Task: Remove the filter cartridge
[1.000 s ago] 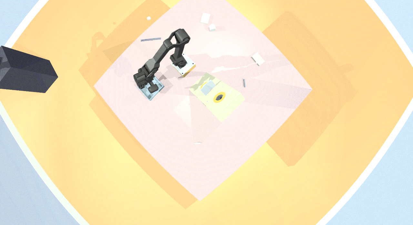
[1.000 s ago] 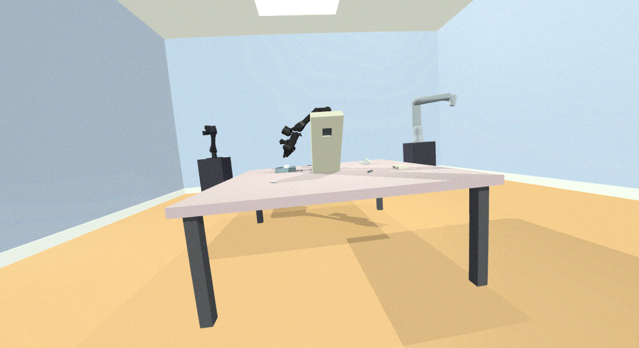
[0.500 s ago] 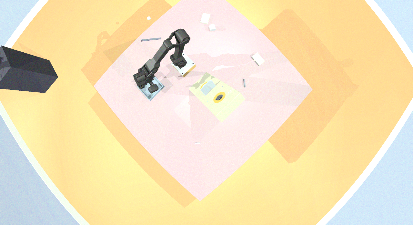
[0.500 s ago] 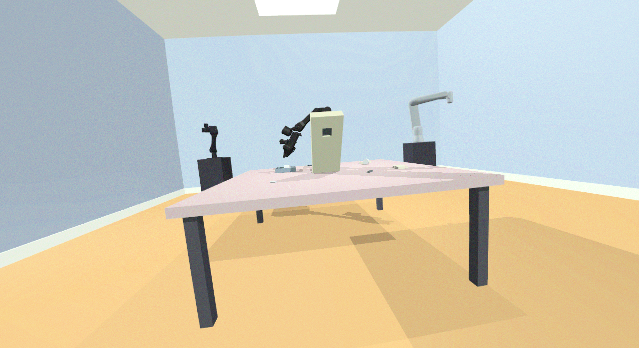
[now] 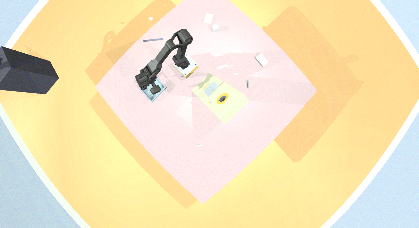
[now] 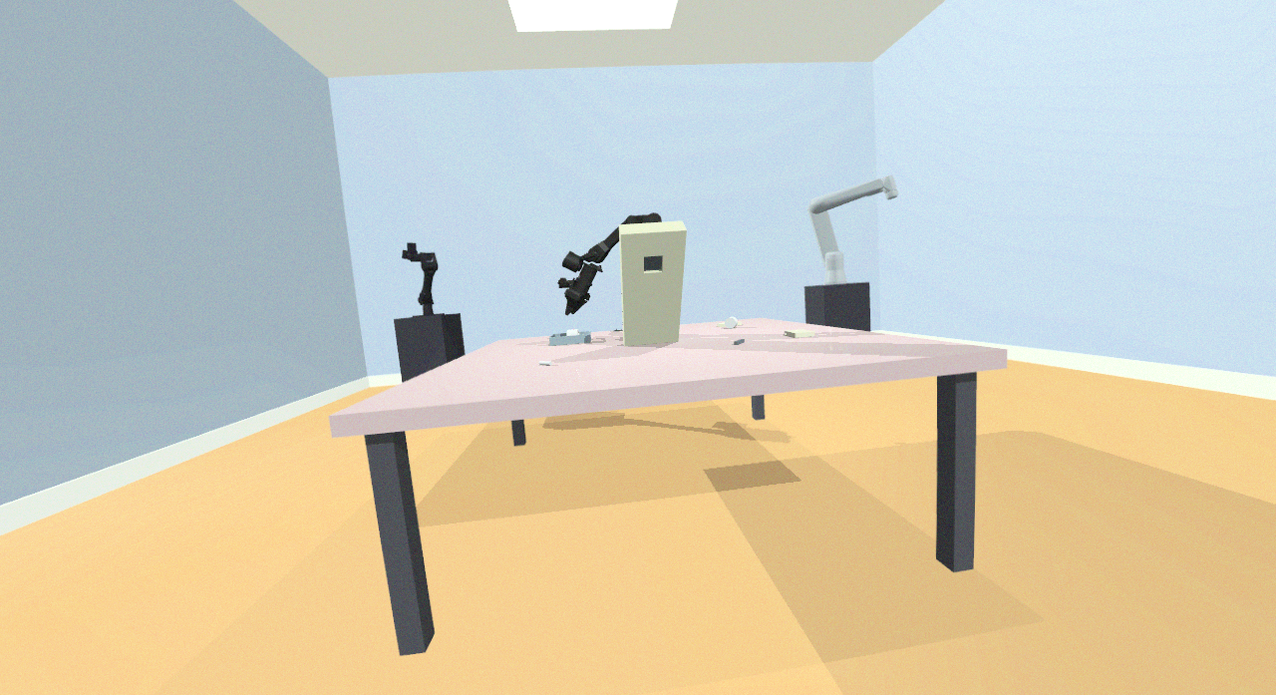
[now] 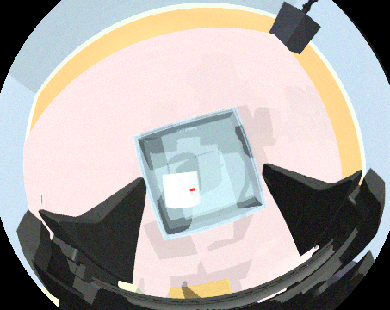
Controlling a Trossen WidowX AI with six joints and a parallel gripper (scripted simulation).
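The white round cartridge (image 7: pixel 180 189) lies on the floor of the pale blue tray (image 7: pixel 215 216) (image 5: pixel 152 100) (image 6: pixel 569 339), in the near left part as the wrist view shows it, with a small red mark on its side. Its slots cannot be made out. My gripper (image 7: pixel 207 177) (image 6: pixel 570 312) is open and empty, with its fingers wide apart. It hangs above the tray and touches neither the tray nor the cartridge. The cream service panel (image 5: pixel 205 102) (image 6: pixel 651 307) stands on the table with a dark round opening inside a yellow ring (image 5: pixel 217 101).
The arm's base plate (image 5: pixel 191 69) is beside the tray. White blocks (image 5: pixel 208 18) (image 5: pixel 261 59), a white round piece (image 5: pixel 215 27), a grey bar (image 5: pixel 153 40) and a short grey piece (image 5: pixel 247 84) lie farther off. The tall panel stands beside the arm.
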